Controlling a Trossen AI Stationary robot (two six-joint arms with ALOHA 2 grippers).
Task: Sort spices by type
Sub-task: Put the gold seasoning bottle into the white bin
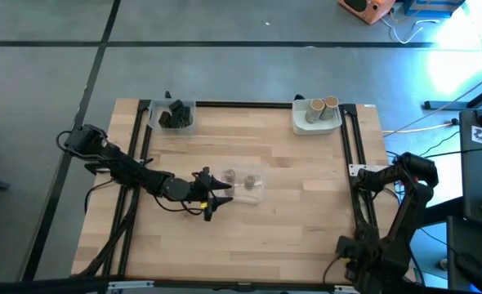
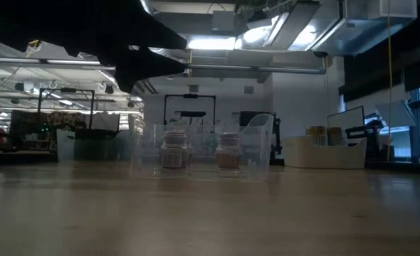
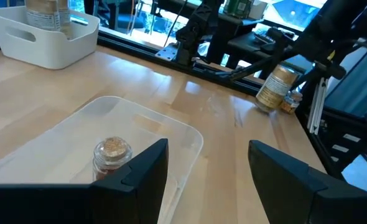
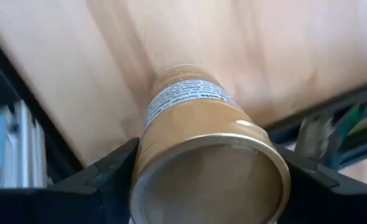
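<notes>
My left gripper point(image 1: 216, 194) hovers open at the near-left side of a clear tray point(image 1: 256, 193) in the table's middle, touching nothing. Two small grey-brown jars point(image 2: 174, 151) point(image 2: 228, 151) stand upright in that tray; one jar point(image 3: 111, 155) shows just beyond my left fingers. My right gripper point(image 4: 208, 180) is at the table's right edge, shut on a tan cylinder point(image 4: 190, 118). Dark blocky spices point(image 1: 174, 117) sit in a tray at the far left. Tan cylinders point(image 1: 323, 106) stand in a white tray point(image 1: 302, 122) at the far right. My right gripper pinches the tan cylinder between its two fingers point(image 4: 109, 177), which lie across the round body near the end facing the wrist camera point(image 4: 214, 186). The cylinder point(image 3: 275, 87) sits tilted, its labelled far end point(image 4: 183, 93) pointing down at the wood. Whether that end touches the table I cannot tell.
A black metal frame point(image 1: 351, 139) runs along the table's far, left and right edges. Bare wood point(image 1: 298, 237) stretches between the clear tray and the near edge. Beyond the right edge are cables and equipment.
</notes>
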